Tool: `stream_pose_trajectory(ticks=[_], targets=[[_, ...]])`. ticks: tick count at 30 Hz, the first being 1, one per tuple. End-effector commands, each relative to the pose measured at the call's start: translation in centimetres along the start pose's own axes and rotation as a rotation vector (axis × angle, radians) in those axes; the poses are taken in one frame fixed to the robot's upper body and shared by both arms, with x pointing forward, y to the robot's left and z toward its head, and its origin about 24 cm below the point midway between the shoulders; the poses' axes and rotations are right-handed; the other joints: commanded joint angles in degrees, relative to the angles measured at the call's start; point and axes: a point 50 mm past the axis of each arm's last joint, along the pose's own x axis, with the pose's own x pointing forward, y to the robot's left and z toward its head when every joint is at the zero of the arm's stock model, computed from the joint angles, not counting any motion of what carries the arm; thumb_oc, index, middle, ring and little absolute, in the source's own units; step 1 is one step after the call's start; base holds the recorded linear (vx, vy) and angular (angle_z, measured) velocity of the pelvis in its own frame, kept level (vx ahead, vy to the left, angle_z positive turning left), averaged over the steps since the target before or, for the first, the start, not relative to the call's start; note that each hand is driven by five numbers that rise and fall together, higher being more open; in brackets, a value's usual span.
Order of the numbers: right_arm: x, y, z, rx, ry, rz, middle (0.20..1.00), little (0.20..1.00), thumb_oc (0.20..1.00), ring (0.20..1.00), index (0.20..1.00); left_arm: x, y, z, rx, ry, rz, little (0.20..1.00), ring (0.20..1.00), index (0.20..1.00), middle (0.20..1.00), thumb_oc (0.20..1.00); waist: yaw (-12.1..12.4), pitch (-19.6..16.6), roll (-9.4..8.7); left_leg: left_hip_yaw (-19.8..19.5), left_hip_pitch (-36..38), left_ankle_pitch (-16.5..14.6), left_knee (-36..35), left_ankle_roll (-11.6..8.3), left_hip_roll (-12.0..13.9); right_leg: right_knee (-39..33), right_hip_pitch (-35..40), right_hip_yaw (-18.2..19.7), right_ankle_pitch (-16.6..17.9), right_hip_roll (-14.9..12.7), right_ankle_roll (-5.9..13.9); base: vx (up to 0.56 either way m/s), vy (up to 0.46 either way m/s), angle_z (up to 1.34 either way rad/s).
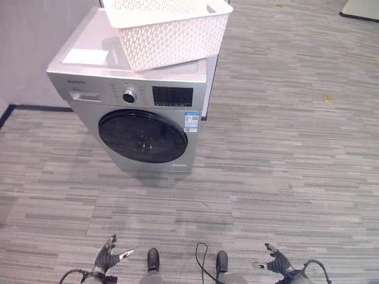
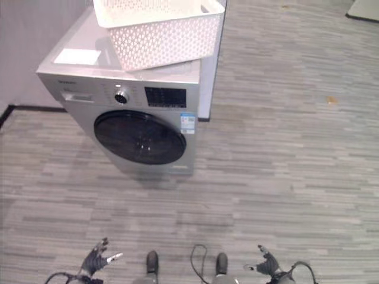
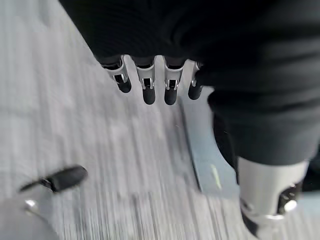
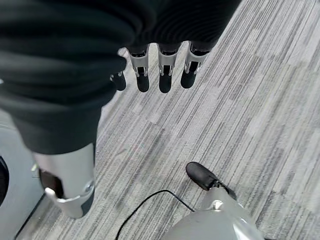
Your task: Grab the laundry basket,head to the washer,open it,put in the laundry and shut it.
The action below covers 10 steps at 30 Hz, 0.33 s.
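Note:
A white lattice laundry basket (image 1: pixel 169 32) sits on top of a silver front-loading washer (image 1: pixel 133 97), hanging slightly over its right front corner. The washer's dark round door (image 1: pixel 142 136) is closed. My left hand (image 1: pixel 108 257) hangs low at the bottom left, fingers relaxed and open, holding nothing. My right hand (image 1: pixel 273 260) hangs low at the bottom right, also open and empty. Both hands are well short of the washer. In the wrist views, the left hand's fingers (image 3: pixel 149 89) and the right hand's fingers (image 4: pixel 164 75) extend over bare floor.
Grey striped carpet floor (image 1: pixel 284 154) spreads between me and the washer. A wall (image 1: pixel 23 53) stands to the washer's left, with a dark baseboard (image 1: pixel 35 108). A white panel edge (image 1: pixel 212 83) shows behind the washer's right side.

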Motion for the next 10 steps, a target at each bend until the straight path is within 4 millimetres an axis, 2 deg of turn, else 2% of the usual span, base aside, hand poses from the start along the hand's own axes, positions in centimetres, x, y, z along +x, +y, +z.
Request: stream_pose_trajectory(ticks=[1,3,4,5,7,10], targets=[[0.2,1.0,-0.4,0.039,0.044,-0.012,1.000,1.000,1.000,1.000,1.000,0.8,0.7,0.2,-0.013,0.042,0.071,1.000,1.000,1.000,1.000,1.000,1.3,-1.9,-3.03,0.7,3.4,-5.5,1.6,-0.28,0.7,2.5,-0.3,1.2,-2.5,-1.5,1.11,0.04,-0.034,-0.03],[0.0,2.3,-1.5,0.053,0.118,0.015,1.000,1.000,1.000,1.000,1.000,0.1,-0.1,-1.7,-0.069,0.137,0.079,1.000,1.000,1.000,1.000,1.000,1.9,-3.3,-2.56,0.7,5.6,-5.8,1.3,-0.42,0.8,1.8,2.3,0.9,-3.3,-1.3,0.86,0.08,-0.057,-0.03],[0.0,2.6,-1.8,0.063,0.137,0.022,1.000,1.000,1.000,1.000,1.000,0.0,-0.4,-2.1,-0.079,0.157,0.081,1.000,1.000,1.000,1.000,1.000,2.0,-3.5,-2.51,0.5,6.3,-5.9,1.2,-0.45,0.8,1.7,3.1,0.8,-3.5,-1.2,0.74,0.09,-0.089,-0.03],[-0.3,3.5,-2.6,0.087,0.189,0.040,1.000,1.000,1.000,1.000,1.000,-0.2,-1.5,-2.5,-0.088,0.182,0.042,1.000,1.000,1.000,1.000,1.000,2.2,-4.3,-2.14,0.2,7.5,-6.1,1.2,-0.64,1.0,1.4,4.6,0.6,-3.9,-1.0,0.52,0.05,-0.081,0.01],[-0.6,3.9,-3.3,0.093,0.227,0.059,1.000,1.000,1.000,1.000,1.000,-0.2,-2.4,-2.6,-0.093,0.187,-0.006,1.000,1.000,1.000,1.000,1.000,2.2,-5.0,-1.61,0.3,8.4,-6.2,1.1,-0.74,1.2,1.1,5.7,0.8,-4.1,-0.6,0.24,0.02,-0.062,-0.01],[-0.7,4.0,-3.5,0.096,0.236,0.065,1.000,1.000,1.000,1.000,1.000,-0.2,-2.4,-2.5,-0.101,0.186,-0.014,1.000,1.000,1.000,1.000,1.000,2.2,-5.3,-1.50,0.3,8.7,-6.1,1.0,-0.87,1.2,0.9,6.0,0.8,-4.2,-0.4,0.14,0.00,-0.019,-0.03]])
